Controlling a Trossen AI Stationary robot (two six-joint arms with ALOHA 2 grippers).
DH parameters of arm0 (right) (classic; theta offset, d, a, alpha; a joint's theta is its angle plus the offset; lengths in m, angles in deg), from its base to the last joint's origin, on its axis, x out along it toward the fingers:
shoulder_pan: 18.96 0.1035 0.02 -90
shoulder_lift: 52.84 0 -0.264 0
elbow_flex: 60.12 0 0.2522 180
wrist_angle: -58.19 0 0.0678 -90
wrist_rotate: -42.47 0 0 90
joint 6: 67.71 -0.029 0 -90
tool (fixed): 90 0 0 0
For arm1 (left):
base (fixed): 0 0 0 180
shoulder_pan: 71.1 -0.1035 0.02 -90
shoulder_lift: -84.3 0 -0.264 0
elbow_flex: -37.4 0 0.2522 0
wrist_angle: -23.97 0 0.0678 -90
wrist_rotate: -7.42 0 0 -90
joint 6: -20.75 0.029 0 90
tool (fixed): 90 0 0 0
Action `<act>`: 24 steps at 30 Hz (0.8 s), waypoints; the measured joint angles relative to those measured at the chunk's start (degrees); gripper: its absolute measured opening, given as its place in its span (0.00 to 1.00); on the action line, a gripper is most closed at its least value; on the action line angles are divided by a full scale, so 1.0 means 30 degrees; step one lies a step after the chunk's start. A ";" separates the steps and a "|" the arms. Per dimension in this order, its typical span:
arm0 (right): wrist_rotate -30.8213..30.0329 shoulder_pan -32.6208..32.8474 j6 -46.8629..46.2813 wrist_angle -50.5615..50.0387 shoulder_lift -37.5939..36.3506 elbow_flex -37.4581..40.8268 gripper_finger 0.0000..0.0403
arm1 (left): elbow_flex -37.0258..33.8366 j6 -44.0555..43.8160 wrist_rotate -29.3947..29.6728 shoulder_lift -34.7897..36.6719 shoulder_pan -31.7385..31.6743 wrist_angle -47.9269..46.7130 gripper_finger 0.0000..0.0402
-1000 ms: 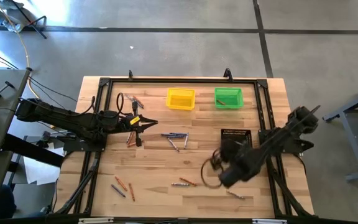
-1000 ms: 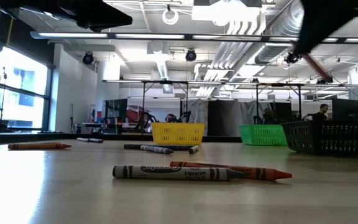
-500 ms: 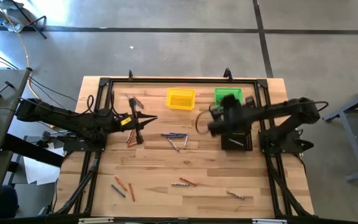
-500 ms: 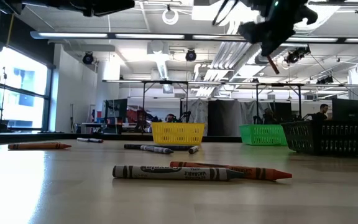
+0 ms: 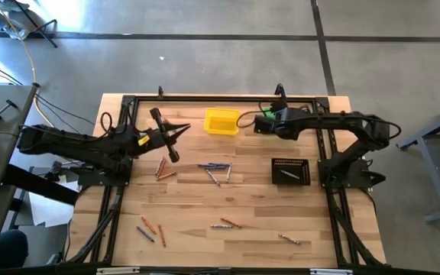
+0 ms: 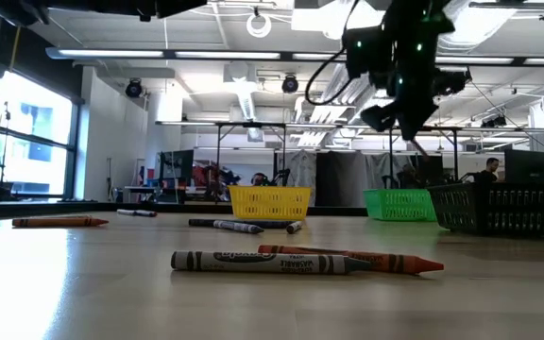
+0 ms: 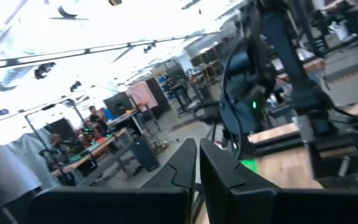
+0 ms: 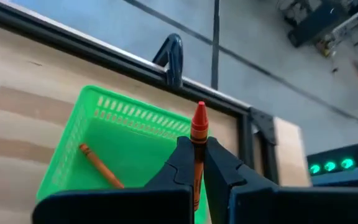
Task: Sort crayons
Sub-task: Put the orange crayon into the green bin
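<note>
Crayons lie scattered on the wooden table: a group near the middle [image 5: 214, 166], some at left [image 5: 160, 169], some near the front [image 5: 150, 229], and two close up in the low view [image 6: 281, 262]. My right gripper [image 8: 197, 163] is shut on an orange crayon [image 8: 198, 127] and hangs over the green bin [image 8: 120, 146], where one orange crayon [image 8: 98, 165] lies on the floor. From above, that arm [image 5: 304, 122] covers the bin. My left gripper [image 5: 179, 131] is raised left of the yellow bin [image 5: 221, 121], shut on nothing. My right gripper pinches the orange crayon's shaft [image 8: 196, 155] between its two fingers. The crayon lies along the fingers, and its pointed end [image 8: 199, 112] sticks out past their tips. Its other end is hidden between the fingers. It is lifted clear, above the green bin.
A black ribbed tray [image 5: 290, 171] with a crayon in it stands near the right. A black metal frame [image 5: 205, 99] runs round the table's edges. The yellow bin stands next to the green bin [image 6: 399, 203] at the far side.
My right gripper has swept from the table's near right across toward the far edge, still shut on the orange crayon. It now hangs over the green bin. My left gripper has risen a little, rolled, and swung toward the far edge.
</note>
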 joint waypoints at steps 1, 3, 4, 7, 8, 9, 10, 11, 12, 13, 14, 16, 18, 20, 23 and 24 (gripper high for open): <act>0.0233 -0.0291 0.0445 0.0979 0.0000 0.0397 0.00 | 0.0000 -0.0011 0.0007 0.0005 -0.0134 0.0001 0.02; 0.0846 -0.0799 0.1489 0.2952 0.0000 0.1142 0.00 | 0.0000 -0.0012 0.0007 -0.0002 -0.0433 -0.0303 0.02; 0.1211 -0.1029 0.2000 0.4000 0.0000 0.1527 0.00 | 0.0000 0.0015 0.0000 -0.0007 -0.0567 -0.0408 0.02; 0.1926 -0.1585 0.3362 0.6897 0.0000 0.2743 0.00 | 0.0000 0.0136 0.0005 -0.0002 -0.0911 -0.0441 0.02; 0.2105 -0.1753 0.3632 0.7757 0.0000 0.3126 0.00 | 0.0000 0.0134 0.0003 -0.0002 -0.1015 -0.0461 0.02; 0.2267 -0.1947 0.3843 0.8407 0.0000 0.3437 0.00 | 0.0000 0.0111 0.0006 -0.0002 -0.1110 -0.0474 0.02; 0.2395 -0.2136 0.4006 0.8945 0.0000 0.3722 0.00 | 0.0000 0.0056 0.0000 -0.0002 -0.1211 -0.0467 0.02; 0.2437 -0.2305 0.4152 0.9474 0.0000 0.4000 0.00 | 0.0000 0.0050 -0.0007 -0.0002 -0.1315 -0.0467 0.02; 0.2453 -0.2441 0.4261 0.9967 0.0000 0.4232 0.00 | 0.0000 0.0048 -0.0007 -0.0002 -0.1418 -0.0473 0.02; 0.2451 -0.2568 0.4309 1.0285 0.0000 0.4420 0.00 | 0.0000 0.0044 -0.0007 -0.0002 -0.1485 -0.0470 0.02; 0.2448 -0.2690 0.4313 1.0475 0.0000 0.4557 0.00 | 0.0000 0.0005 -0.0007 -0.0002 -0.1556 -0.0469 0.02; 0.2447 -0.2852 0.4321 1.0493 0.0000 0.4626 0.00 | 0.0000 -0.0003 -0.0007 -0.0002 -0.1676 -0.0477 0.02; 0.2453 -0.2920 0.4314 1.0520 0.0000 0.4632 0.00 | 0.0000 -0.0010 -0.0001 -0.0002 -0.1710 -0.0475 0.02; 0.2645 -0.2920 0.4145 1.0538 0.0000 0.4632 0.02 | 0.0000 -0.0010 -0.0007 -0.0002 -0.1721 -0.0482 0.02; 0.3603 -0.2918 0.4124 1.0636 0.0000 0.4632 0.07 | 0.0000 -0.0010 -0.0007 -0.0002 -0.1721 -0.0501 0.02; 0.3815 -0.2913 0.4133 1.0634 -0.0025 0.4632 0.09 | 0.0000 -0.0010 -0.0007 -0.0002 -0.1721 -0.0531 0.02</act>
